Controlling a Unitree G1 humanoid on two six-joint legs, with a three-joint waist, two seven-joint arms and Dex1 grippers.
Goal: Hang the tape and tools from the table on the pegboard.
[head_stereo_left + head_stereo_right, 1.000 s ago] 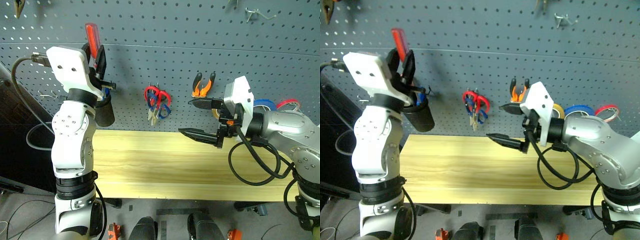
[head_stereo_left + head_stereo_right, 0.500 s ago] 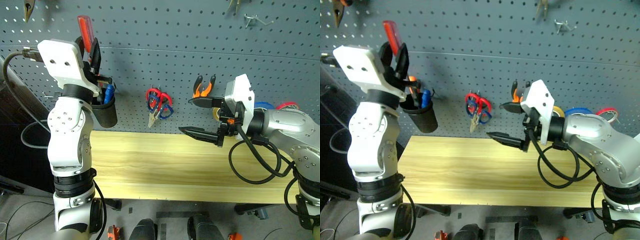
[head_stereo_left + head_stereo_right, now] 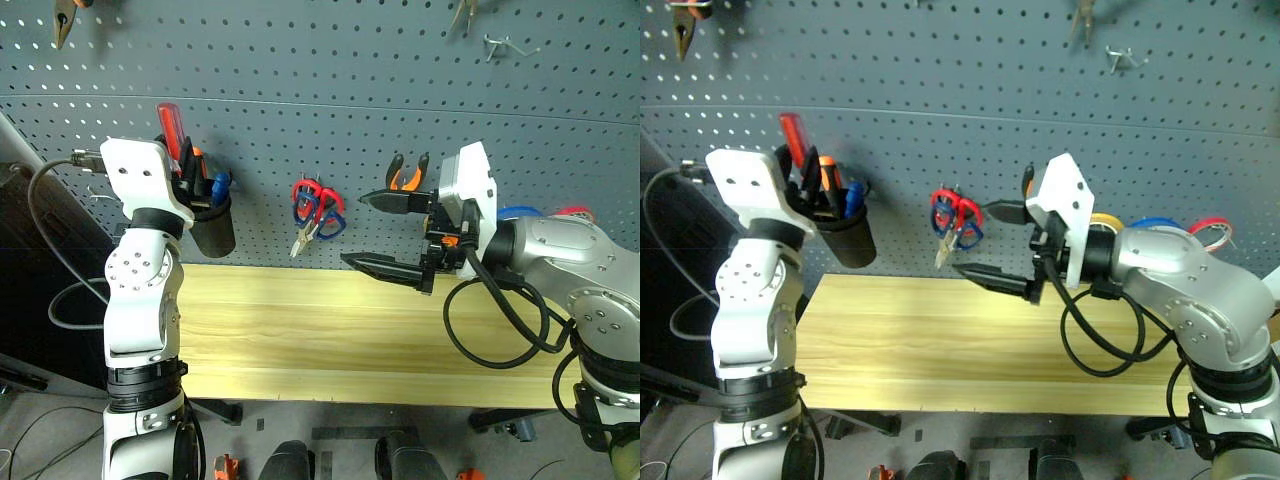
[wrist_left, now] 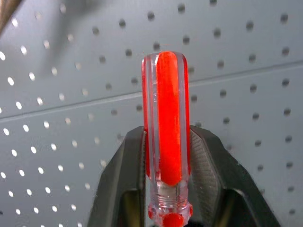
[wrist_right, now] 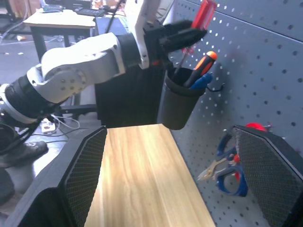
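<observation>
The large dark grey perforated pegboard [image 3: 330, 90] stands behind the long light yellow wooden bench [image 3: 350, 330], whose top looks bare of tools, so the step in hand appears to be the last placing. On the board, the dark blue-handled scissors [image 3: 322, 222] hang beside a red-handled pair, the small orange-and-black pliers [image 3: 405, 172] hang on a hook, and the rolls of tape sit behind the right arm, the yellowish one [image 3: 1102, 220] just showing. A black round plastic cup [image 3: 208, 225] hangs at the left of the board, with other handles in it. The left gripper [image 3: 185, 165] grips the small red clear-handled screwdriver [image 4: 166, 137], jaws closed on the lower handle, shaft pointing down into the cup. To do this well, I judge it should lower straight until the tip is well inside the rim, clear of the handles, then part its jaws and lift away without catching the cup. The right gripper [image 3: 385, 232] hangs over the bench, jaws wide apart, holding nothing.
</observation>
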